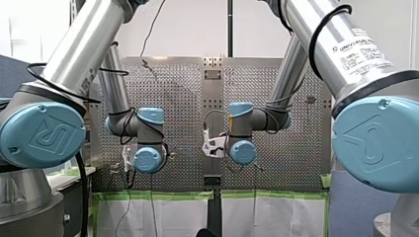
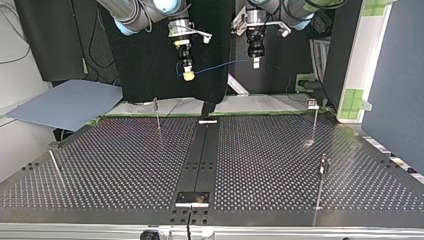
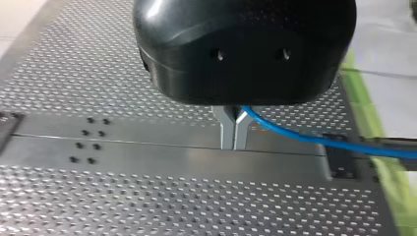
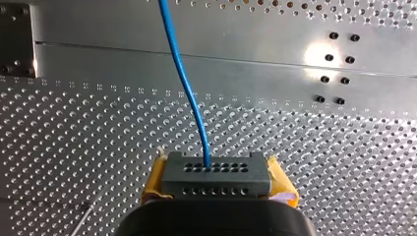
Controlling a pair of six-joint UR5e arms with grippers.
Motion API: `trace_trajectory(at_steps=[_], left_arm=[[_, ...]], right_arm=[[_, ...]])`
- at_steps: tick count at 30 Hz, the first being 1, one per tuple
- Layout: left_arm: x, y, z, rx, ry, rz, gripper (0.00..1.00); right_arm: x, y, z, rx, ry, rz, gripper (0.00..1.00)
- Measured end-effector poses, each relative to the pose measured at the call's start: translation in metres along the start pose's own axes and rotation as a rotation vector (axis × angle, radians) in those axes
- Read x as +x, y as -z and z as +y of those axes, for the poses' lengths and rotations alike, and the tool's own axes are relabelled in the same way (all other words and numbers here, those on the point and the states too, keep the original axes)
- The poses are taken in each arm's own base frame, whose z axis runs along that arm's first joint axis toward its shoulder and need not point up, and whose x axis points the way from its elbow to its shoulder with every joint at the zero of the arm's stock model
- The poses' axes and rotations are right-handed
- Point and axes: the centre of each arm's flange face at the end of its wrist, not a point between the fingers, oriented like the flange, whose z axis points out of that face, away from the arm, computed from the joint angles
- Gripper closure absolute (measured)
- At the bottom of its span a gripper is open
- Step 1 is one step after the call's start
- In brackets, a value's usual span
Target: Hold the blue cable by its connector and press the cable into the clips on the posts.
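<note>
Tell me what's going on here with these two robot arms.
The two arms hold a thin blue cable stretched between them in the air above the perforated metal table. My right gripper, with yellow pads, clamps the dark grey block connector at the cable's end. My left gripper, with metal fingers, is shut on the cable further along. The thin upright metal posts stand on the table, and none of them holds the cable yet.

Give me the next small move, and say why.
Probably lower both pincers together toward the posts. My right pincer grips the connector, my left pincer is shut on the cable, and it hangs between them well above the table, in no clip yet.
</note>
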Motion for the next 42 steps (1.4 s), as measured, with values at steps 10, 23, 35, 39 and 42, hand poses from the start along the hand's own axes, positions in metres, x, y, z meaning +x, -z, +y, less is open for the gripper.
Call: trace_trajectory(at_steps=[10,23,35,39,42], left_arm=[[0.015,0.003,0.003,-0.002,-0.022,0.033,1.00],[0.015,0.003,0.003,-0.002,-0.022,0.034,1.00],[0.015,0.003,0.003,-0.002,-0.022,0.034,1.00],[0.015,0.003,0.003,-0.002,-0.022,0.034,1.00],[0.015,0.003,0.003,-0.002,-0.022,0.034,1.00]], right_arm=[[0.000,0.000,0.000,0.001,0.000,0.000,1.00],[-0.006,0.000,-0.011,0.009,-0.016,-0.020,1.00],[-0.059,0.022,-0.045,0.077,-0.008,-0.173,1.00],[-0.078,0.029,-0.045,0.080,0.004,-0.211,1.00],[-0.084,0.031,-0.045,0.081,0.008,-0.224,1.00]])
